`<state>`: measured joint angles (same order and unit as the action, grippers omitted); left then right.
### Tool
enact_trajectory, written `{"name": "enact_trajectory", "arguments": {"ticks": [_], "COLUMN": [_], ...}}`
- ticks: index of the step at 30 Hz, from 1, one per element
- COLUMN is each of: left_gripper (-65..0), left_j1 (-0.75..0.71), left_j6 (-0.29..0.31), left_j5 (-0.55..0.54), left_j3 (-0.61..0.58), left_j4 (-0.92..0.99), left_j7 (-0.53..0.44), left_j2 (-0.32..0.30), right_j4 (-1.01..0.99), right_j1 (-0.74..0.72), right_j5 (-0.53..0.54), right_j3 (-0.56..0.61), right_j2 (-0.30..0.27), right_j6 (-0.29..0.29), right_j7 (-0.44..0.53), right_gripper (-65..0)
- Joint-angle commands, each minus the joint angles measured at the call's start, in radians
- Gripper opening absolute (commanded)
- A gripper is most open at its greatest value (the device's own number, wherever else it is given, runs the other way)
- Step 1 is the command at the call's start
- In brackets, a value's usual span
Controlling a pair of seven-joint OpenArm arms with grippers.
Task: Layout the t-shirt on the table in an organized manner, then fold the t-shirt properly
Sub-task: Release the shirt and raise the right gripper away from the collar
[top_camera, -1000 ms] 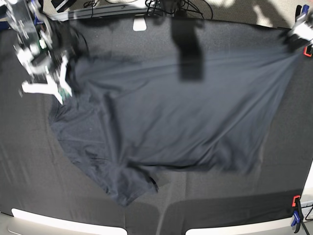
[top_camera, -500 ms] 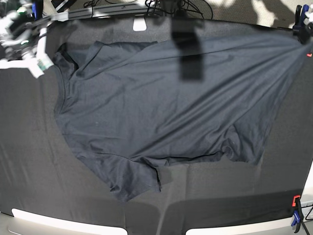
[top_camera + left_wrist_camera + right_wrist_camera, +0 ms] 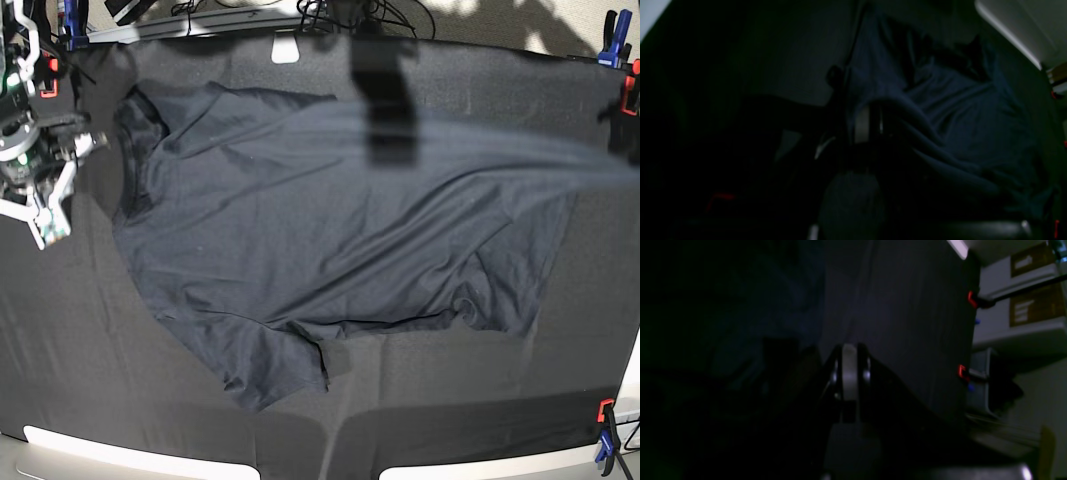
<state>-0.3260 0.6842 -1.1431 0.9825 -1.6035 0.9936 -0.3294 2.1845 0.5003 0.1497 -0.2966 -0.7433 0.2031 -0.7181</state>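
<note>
Black cloth covers the worktop (image 3: 60, 340), held by red and blue clamps (image 3: 605, 435) at its edges. At far left the right pincer (image 3: 45, 215) is clenched, its tips pressed together, with nothing seen between them. The t-shirt (image 3: 330, 240) lies spread across the middle, one corner drawn taut rightward, where the left pincer (image 3: 867, 125) is clenched on its fabric. Brown labels (image 3: 1028, 305) beyond the edge are unreadable.
</note>
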Motion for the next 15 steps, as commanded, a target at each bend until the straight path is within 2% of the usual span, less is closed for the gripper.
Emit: {"name": "enact_trajectory", "arguments": {"ticks": [1, 4, 7, 11, 13, 15], "left_gripper": [-65.0, -65.0, -65.0, -65.0, -65.0, -65.0], "left_j1": [0.018, 0.049, 0.049, 0.049, 0.053, 0.066], "left_j6": [-0.005, -0.028, -0.082, -0.165, -0.209, -0.24], "left_j5": [-0.003, 0.071, 0.166, 0.327, 0.38, 0.415], "left_j3": [-0.006, -0.063, -0.144, -0.242, -0.277, -0.295], "left_j4": [-0.014, -0.014, -0.014, -0.014, -0.014, -0.014], "left_j7": [-0.031, -0.085, -0.226, -0.365, -0.408, -0.409], "left_j2": [-0.02, -0.02, -0.02, -0.02, -0.02, -0.019], "right_j4": [0.006, -0.034, -0.113, -0.221, -0.264, -0.293], "right_j1": [-0.022, -0.072, -0.133, -0.222, -0.264, -0.297], "right_j5": [-0.014, -0.014, -0.007, -0.007, -0.007, -0.007], "right_j3": [-0.011, -0.011, -0.011, -0.011, -0.011, -0.011], "right_j2": [-0.012, 0.004, 0.011, 0.015, 0.015, 0.015], "right_j6": [-0.012, -0.012, -0.012, -0.009, -0.008, -0.007], "right_j7": [0.03, 0.055, 0.081, 0.133, 0.147, 0.149], "right_gripper": [-65.0, -65.0, -65.0, -65.0, -65.0, -65.0]}}
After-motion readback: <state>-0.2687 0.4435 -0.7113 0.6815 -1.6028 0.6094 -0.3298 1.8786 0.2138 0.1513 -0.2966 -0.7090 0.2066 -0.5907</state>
